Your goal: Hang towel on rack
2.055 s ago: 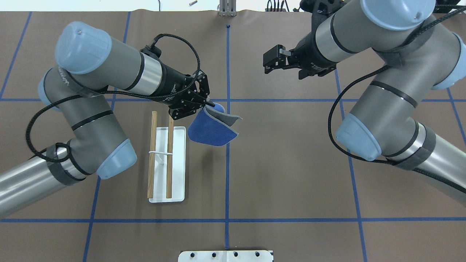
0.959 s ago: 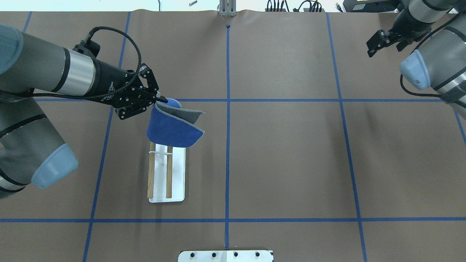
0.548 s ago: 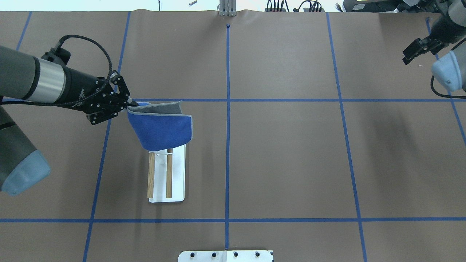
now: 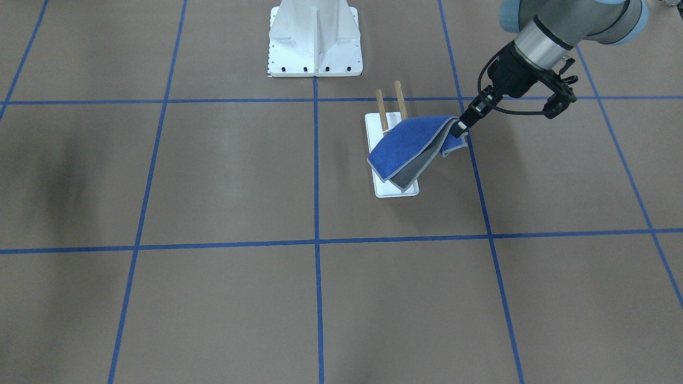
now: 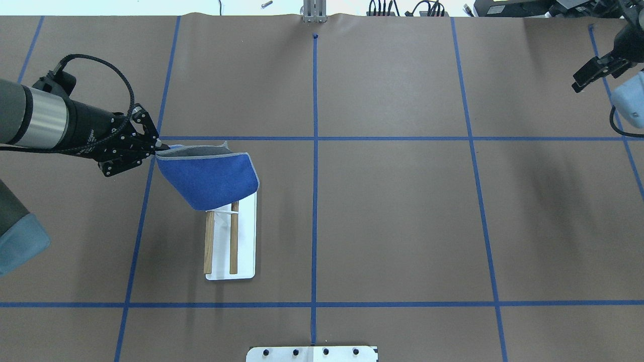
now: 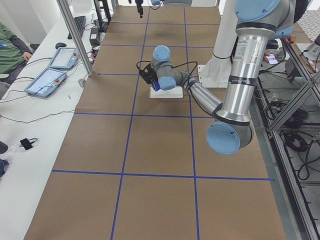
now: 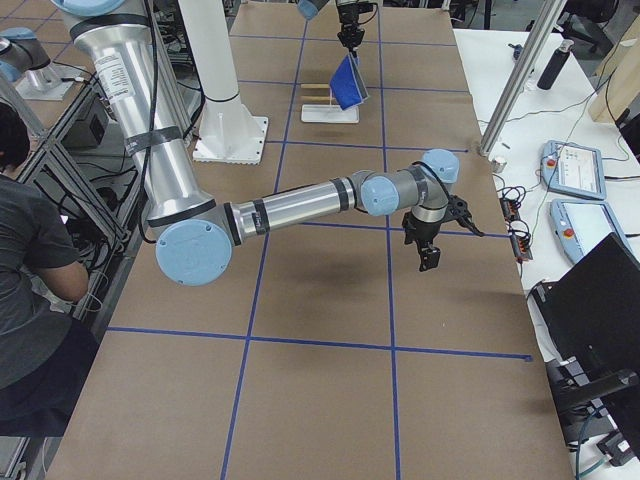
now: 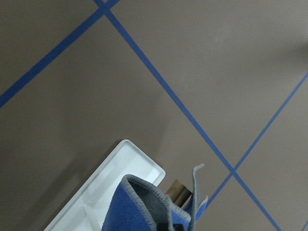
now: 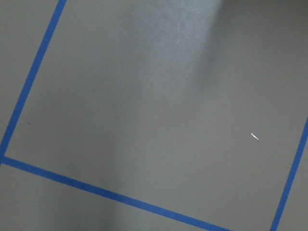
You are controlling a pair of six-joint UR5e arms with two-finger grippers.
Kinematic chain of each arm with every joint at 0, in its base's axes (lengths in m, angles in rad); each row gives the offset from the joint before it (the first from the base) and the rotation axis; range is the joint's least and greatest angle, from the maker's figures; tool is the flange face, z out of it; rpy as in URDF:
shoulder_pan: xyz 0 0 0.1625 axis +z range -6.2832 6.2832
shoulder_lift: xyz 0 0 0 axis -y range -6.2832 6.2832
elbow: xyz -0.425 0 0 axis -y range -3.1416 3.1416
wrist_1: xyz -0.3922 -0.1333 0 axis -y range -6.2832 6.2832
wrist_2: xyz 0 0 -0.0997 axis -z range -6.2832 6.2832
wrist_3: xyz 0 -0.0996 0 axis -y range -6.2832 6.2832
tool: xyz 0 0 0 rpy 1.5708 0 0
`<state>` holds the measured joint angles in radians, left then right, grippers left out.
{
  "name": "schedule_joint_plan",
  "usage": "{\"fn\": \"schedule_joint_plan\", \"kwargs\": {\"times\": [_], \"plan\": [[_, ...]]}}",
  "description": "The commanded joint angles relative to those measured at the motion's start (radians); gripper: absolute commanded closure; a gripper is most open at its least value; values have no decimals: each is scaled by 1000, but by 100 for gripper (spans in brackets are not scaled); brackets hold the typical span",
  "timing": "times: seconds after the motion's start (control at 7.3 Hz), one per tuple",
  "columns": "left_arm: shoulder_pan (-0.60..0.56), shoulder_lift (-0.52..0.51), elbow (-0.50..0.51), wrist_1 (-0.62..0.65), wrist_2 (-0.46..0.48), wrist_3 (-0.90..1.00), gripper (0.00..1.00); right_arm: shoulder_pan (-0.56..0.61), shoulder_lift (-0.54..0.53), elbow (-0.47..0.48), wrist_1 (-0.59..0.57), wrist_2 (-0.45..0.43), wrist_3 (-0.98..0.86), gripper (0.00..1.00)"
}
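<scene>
**Fig. Towel carried to the rack.** The left gripper was clenched on one corner of the towel. The towel hung folded, blue side out, over the end of the rack farther from the robot, and drooped across its two wooden bars. Contact could not be judged. The corner grip probably let the cloth drape freely for laying over a bar. The right gripper stood at the far right, well apart. It was wide open and held nothing.
</scene>
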<state>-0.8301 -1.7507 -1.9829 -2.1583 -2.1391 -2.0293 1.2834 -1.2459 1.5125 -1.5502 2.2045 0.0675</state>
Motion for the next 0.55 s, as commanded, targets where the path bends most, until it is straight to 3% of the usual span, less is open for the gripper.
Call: {"fn": "schedule_joint_plan", "kwargs": {"times": [0.0, 0.14, 0.41], "plan": [[8, -53, 60, 3, 36, 1, 21, 5, -9, 0, 2, 3, -6, 0], [8, -71, 84, 3, 38, 1, 6, 5, -9, 0, 2, 3, -6, 0], [-15, -70, 84, 6, 38, 106, 2, 33, -21, 0, -1, 13, -11, 0]]}}
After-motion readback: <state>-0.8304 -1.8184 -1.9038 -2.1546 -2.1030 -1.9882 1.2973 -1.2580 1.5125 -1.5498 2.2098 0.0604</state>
